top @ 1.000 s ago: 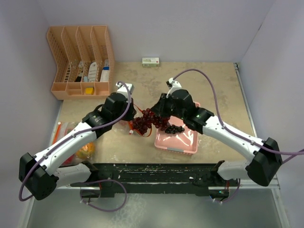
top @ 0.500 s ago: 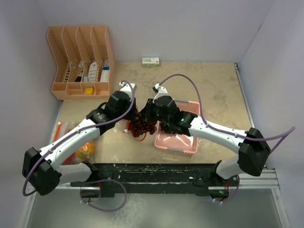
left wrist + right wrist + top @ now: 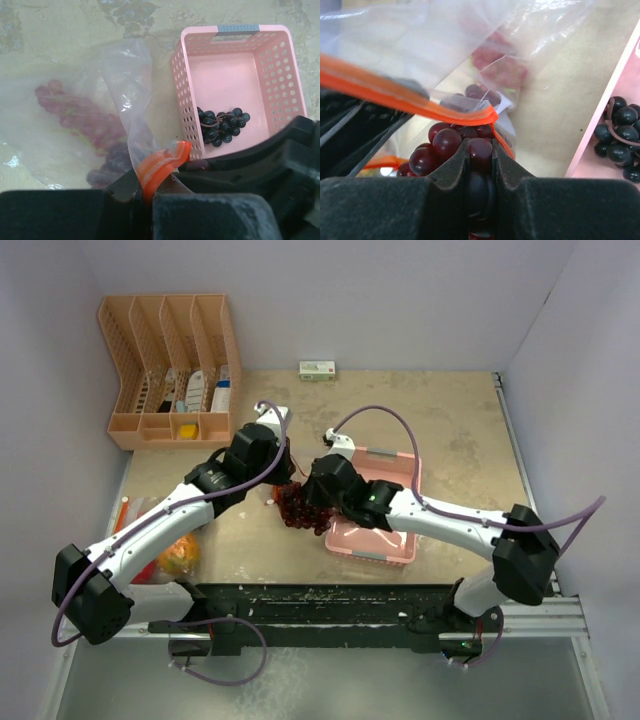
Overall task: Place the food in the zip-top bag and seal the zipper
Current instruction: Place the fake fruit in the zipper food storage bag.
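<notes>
My left gripper is shut on the orange zipper strip of the clear zip-top bag and holds its mouth up. My right gripper is shut on a dark red grape bunch, which sits at the bag's mouth just under the zipper edge. Part of the bunch shows blurred through the plastic. In the top view the bunch hangs between the left gripper and the right gripper. A dark purple grape bunch lies in the pink tray.
The pink tray lies under the right arm. A peach desk organizer stands at the back left, and a small box lies by the back wall. Plastic with orange and red pieces lies at the front left beneath the left arm.
My right gripper has lowered the red grape bunch at the bag's mouth. The left gripper, still holding the zipper, has shifted slightly back.
</notes>
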Controlling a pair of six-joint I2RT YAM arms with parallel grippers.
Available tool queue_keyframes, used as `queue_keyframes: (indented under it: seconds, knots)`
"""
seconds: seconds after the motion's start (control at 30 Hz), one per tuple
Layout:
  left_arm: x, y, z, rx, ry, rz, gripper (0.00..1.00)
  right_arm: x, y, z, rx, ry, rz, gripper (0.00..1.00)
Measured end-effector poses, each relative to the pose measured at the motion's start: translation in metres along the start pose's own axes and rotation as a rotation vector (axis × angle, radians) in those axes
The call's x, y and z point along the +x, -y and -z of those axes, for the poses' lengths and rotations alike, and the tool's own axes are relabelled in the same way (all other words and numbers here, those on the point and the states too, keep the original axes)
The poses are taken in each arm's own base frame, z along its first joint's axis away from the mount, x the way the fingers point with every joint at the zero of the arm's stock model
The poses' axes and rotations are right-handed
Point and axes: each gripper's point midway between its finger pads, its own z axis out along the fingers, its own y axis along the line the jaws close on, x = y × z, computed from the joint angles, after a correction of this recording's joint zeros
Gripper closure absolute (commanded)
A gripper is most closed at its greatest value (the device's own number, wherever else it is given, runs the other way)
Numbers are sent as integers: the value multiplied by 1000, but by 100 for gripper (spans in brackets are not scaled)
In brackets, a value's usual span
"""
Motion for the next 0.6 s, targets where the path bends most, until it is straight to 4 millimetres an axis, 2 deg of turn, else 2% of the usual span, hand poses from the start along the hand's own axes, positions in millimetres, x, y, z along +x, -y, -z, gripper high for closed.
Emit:
queue_keyframes:
  seconds: [0.1,0.3,0.6]
  knots:
    - [0,3,0,17,1,17,100,-2,3,-13,45,5,9,100]
    - [7,10,1,68,19,81,100,-25,-2,-37,100,53,0,100]
    - [9,19,5,130,48,159,100,-69,33,-48,194,155,-75,100]
